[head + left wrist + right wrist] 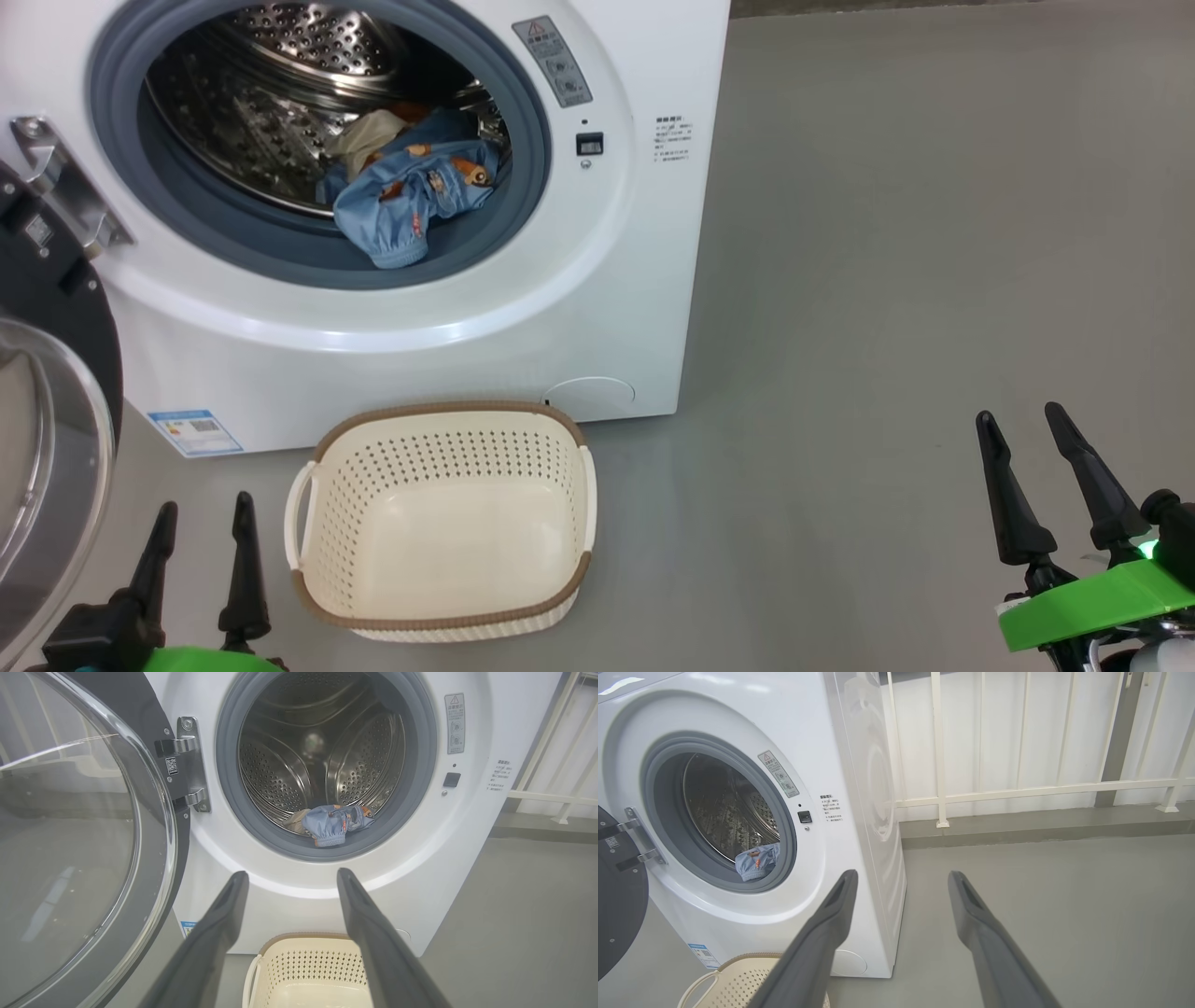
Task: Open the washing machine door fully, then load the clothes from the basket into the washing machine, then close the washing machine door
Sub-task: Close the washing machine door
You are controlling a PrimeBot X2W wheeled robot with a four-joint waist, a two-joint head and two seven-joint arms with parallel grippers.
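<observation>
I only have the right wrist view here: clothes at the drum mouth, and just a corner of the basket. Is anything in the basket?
Observer: No. The head view looks down into the basket, and nothing lies in it.
Reviewer: Where is the left claw?
Observer: The left claw is low, to the left of the basket. It is open and holds nothing.
Reviewer: I see only a dark edge of the door. How far open is it?
Observer: In the left wrist view the door is swung wide on its hinge, with the glass bowl well clear of the opening.
</observation>
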